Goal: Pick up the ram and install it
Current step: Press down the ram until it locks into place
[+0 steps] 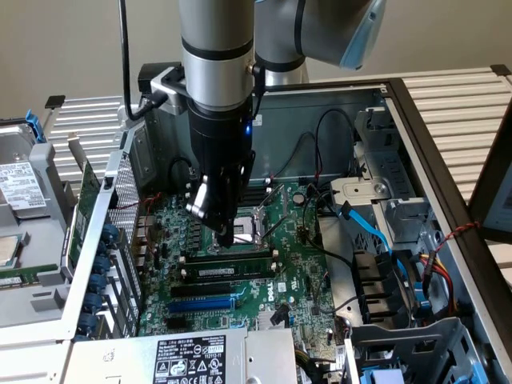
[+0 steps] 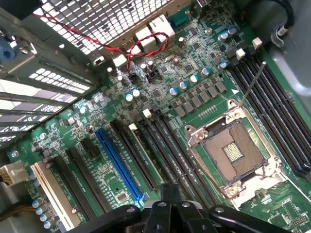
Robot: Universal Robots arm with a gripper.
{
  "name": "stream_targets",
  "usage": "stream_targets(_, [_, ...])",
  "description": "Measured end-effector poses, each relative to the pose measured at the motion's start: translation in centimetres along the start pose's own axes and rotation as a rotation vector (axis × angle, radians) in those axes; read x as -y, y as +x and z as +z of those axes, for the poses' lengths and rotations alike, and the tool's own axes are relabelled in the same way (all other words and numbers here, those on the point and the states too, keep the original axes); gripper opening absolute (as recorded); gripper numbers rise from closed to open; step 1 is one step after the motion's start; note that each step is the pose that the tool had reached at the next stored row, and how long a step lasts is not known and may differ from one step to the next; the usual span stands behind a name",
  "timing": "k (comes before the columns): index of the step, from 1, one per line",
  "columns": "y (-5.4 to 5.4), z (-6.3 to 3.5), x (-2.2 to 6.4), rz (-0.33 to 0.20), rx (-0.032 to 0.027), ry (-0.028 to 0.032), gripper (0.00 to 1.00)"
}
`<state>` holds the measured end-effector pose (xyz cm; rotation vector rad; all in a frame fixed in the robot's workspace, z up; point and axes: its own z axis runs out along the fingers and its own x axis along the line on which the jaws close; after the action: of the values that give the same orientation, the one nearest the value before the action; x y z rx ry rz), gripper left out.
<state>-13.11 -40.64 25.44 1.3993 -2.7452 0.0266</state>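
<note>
Exterior view: my gripper (image 1: 226,237) hangs inside open computer case (image 1: 416,136), tips just above ram (image 1: 232,272), fingers shut, nothing held that I can make out. Ram sits in slot on green motherboard (image 1: 288,280), just in front of CPU socket (image 1: 258,226), blue slot (image 1: 204,305) nearer camera. Case lies on slatted metal bench (image 1: 456,100); plain beige wall behind. Power supply label (image 1: 190,360) at near edge.

Wrist view: my gripper (image 2: 167,194) closed over long dark slots; CPU socket (image 2: 233,153) beside, blue slot (image 2: 119,165) other side, perforated case wall (image 2: 102,19) beyond.
</note>
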Motion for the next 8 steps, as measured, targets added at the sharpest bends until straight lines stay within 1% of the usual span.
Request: stream_targets(8, [-0.01, 0.13, 0.0, 0.104, 0.0, -0.0055, 0.11])
